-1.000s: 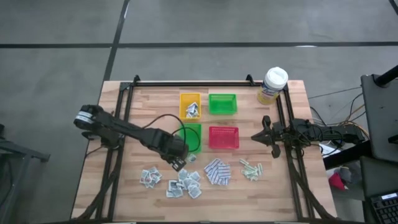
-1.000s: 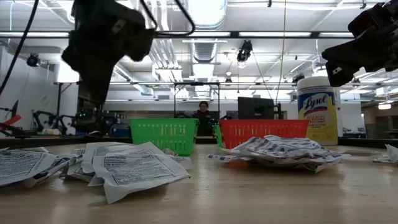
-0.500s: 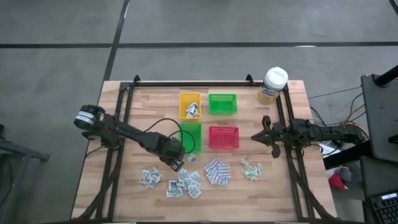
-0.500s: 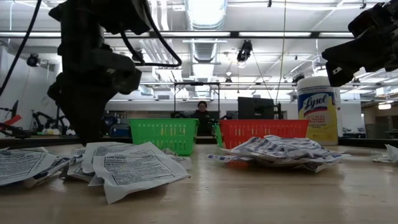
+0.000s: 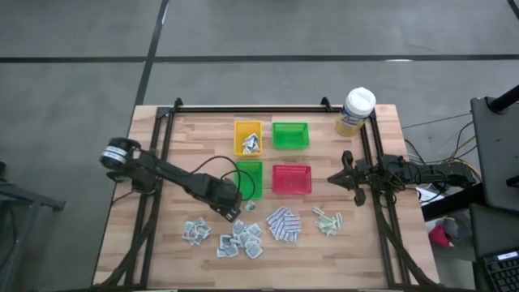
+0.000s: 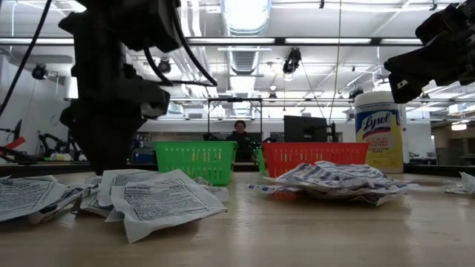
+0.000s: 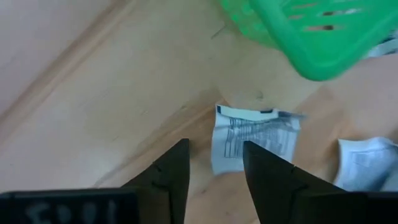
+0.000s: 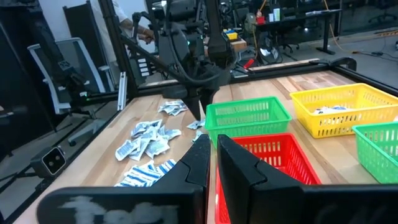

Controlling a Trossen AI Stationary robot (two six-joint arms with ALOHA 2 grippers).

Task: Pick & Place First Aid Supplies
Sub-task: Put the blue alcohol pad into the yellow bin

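wooden table (image 5: pixel 170 243) centre frame: left gripper (image 5: pixel 231 212), fingers parted, poised over a white sachet (image 5: pixel 250 207) beside the green tray (image 5: pixel 258 171), seemingly to grasp it; right gripper (image 5: pixel 336 178), clenched empty, waits mid-right

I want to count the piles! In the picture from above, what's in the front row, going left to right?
Small sachet pile → bigger sachet pile → blue-and-white pads → green strips.

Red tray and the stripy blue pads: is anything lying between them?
No. In the high view, only bare wood separates the red tray from the blue-and-white pads.
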